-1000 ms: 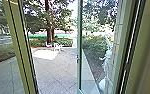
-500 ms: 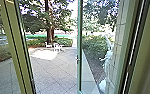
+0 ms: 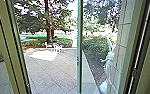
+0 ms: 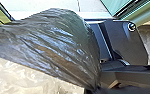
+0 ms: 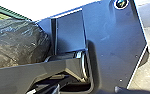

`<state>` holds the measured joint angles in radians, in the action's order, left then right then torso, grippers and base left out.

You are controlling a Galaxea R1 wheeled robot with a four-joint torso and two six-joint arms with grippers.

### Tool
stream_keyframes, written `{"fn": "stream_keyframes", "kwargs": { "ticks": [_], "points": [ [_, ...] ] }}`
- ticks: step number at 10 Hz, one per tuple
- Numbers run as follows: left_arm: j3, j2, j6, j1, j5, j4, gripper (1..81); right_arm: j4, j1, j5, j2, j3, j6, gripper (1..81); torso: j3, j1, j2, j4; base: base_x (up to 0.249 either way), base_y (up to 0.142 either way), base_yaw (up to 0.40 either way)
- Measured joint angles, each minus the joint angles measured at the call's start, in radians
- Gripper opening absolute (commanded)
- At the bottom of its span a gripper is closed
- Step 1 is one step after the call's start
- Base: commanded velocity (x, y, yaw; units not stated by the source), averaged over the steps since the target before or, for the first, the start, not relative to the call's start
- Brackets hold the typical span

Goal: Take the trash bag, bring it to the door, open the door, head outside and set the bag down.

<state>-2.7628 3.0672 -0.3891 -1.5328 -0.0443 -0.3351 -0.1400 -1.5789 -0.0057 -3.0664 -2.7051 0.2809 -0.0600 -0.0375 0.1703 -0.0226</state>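
Note:
The dark plastic trash bag looms large in the left wrist view, its film drawn together into a tight neck. My left gripper is shut on that gathered neck. In the right wrist view the bag bulges beside the robot's dark plate. Ahead, in the head view, the glass door with its green edge stands swung outward on the right side of the doorway. The right gripper's state cannot be made out.
Green frame posts flank the opening on the left, with a tiled wall at the right. Paving stretches outside towards white chairs, a tree and bushes. A pale shape shows through or in the door glass.
The head camera has moved slightly forward: the frame posts have spread towards the picture's sides. The door still stands open.

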Motion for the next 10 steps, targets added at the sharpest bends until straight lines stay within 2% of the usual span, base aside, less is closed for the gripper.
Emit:
{"fn": "stream_keyframes", "kwargs": {
  "ticks": [10],
  "points": [
    [0.0, -0.001, -0.001, -0.012, 0.004, 0.0, 1.0, -0.003, -0.011, -0.003, 0.0, -0.001, 0.003, 81.1, 0.0, 0.003, 0.001, 0.0, 0.123, 0.0, 0.0]
  ]
}}
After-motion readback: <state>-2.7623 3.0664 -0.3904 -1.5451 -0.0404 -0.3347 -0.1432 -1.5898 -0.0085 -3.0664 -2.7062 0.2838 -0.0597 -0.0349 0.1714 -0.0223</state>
